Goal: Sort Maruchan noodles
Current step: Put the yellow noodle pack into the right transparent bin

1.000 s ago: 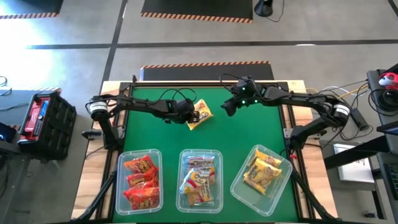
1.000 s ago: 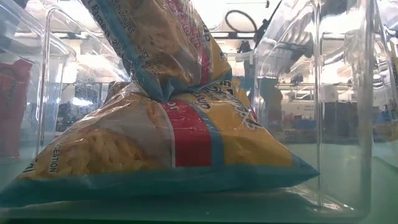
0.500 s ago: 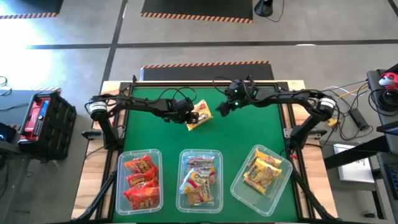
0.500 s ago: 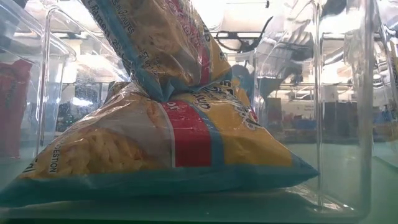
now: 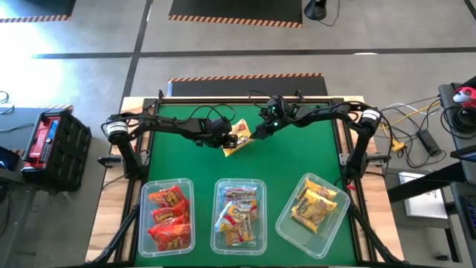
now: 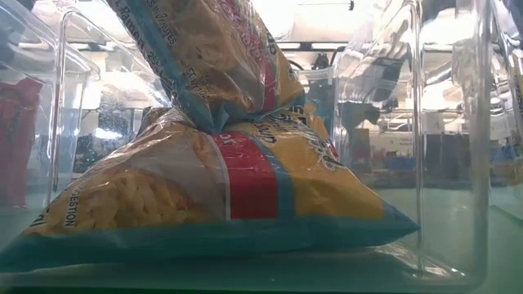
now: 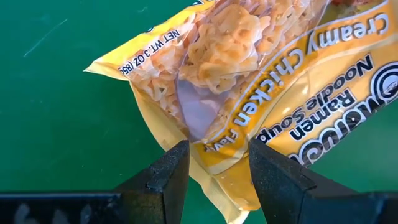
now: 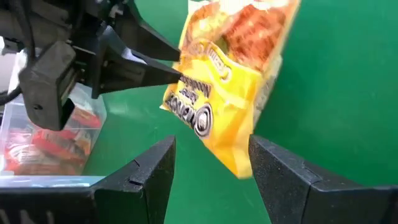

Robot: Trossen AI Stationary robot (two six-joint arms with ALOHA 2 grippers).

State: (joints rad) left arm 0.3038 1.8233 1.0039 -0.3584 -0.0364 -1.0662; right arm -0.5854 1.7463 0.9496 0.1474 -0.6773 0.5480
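My left fingers [image 7: 214, 171] stand part open around one corner of a yellow crinkly plastic noodle packet [image 7: 267, 93], the film smooth between the two dark tips. Seen from above, that left gripper [image 5: 223, 133] sits over the far middle of the green counter [image 5: 186, 160], and the packet [image 5: 239, 137] lies on the counter under it just to the right, clear of all three tubs. The wrapper reads "Creamy Chicken Flavor", "Ramen Noodle Soup", and along one edge "NET WT. 3 OZ (85g)"; the round Maruchan logo shows only in part. Pale curly noodles show through its clear window.

My right fingers [image 8: 211, 171] stand part open, holding nothing, with the packet's [image 8: 227, 81] lower edge in front of the gap between them. From above, the right gripper [image 5: 260, 129] is just beside the packet's right side; I cannot tell whether it touches.

Along the near edge stand three clear rectangular plastic tubs. The left tub [image 5: 143, 223] holds red-orange packets [image 5: 168, 219]. The middle tub [image 5: 262, 223] holds yellow packets with red bands and blue edges [image 5: 238, 216], and at counter height two of them [image 6: 212, 196] fill the view, one leaning on the other, with only "ESTION" readable on an edge. The right tub [image 5: 286, 223], turned at an angle, holds yellow packets [image 5: 312, 205].
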